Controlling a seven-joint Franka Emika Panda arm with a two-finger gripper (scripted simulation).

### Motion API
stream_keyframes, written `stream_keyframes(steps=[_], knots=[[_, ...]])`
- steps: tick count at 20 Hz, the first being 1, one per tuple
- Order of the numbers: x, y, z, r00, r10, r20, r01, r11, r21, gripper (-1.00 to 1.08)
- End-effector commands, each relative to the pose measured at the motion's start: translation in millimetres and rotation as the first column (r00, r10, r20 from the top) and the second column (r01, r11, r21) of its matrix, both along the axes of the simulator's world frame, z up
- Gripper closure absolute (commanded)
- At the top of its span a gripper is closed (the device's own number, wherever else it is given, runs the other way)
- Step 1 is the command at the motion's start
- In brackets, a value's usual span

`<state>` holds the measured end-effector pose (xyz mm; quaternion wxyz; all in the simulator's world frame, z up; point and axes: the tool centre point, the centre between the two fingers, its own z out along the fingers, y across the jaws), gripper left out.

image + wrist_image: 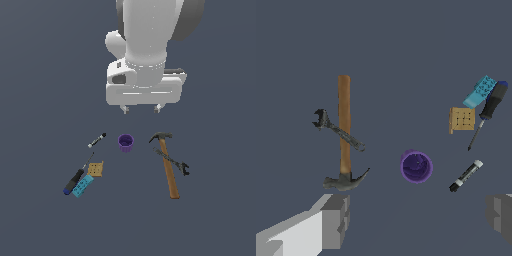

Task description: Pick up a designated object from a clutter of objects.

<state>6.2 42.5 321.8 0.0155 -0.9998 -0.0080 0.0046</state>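
The designated object, a small teal studded brick (83, 186) (480, 92), lies flat beside the blue-and-black handle of the screwdriver (75, 179) (487, 112), toward the exterior view's left. Around it is the clutter: a tan square tile (96, 169) (462, 120), a marker pen (97, 140) (466, 176), a purple cup (126, 142) (416, 167), a wooden-handled hammer (169, 167) (345, 137) and a grey wrench (174, 162) (335, 129). My gripper (142, 108) (417, 220) hangs open well above the cup, holding nothing, far from the brick.
All items rest on a plain dark grey-blue floor (45, 100). The hammer and wrench cross each other at the exterior view's right. The arm's white body (145, 45) fills the upper middle of the exterior view.
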Motion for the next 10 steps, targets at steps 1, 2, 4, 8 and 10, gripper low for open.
stream_keyframes(steps=[1,2,4,8,10], knots=[[5,-4,-3,1.000,-0.015,-0.001,0.015,1.000,0.002,-0.92],[8,-6,-5,1.000,-0.023,-0.001,0.023,1.000,0.003,-0.92],[14,-11,-9,0.999,-0.042,-0.002,0.042,0.999,0.005,-0.92],[31,-24,-21,0.996,-0.092,-0.003,0.092,0.996,0.010,-0.92],[41,-33,-30,0.992,-0.124,-0.004,0.124,0.992,0.013,-0.92]])
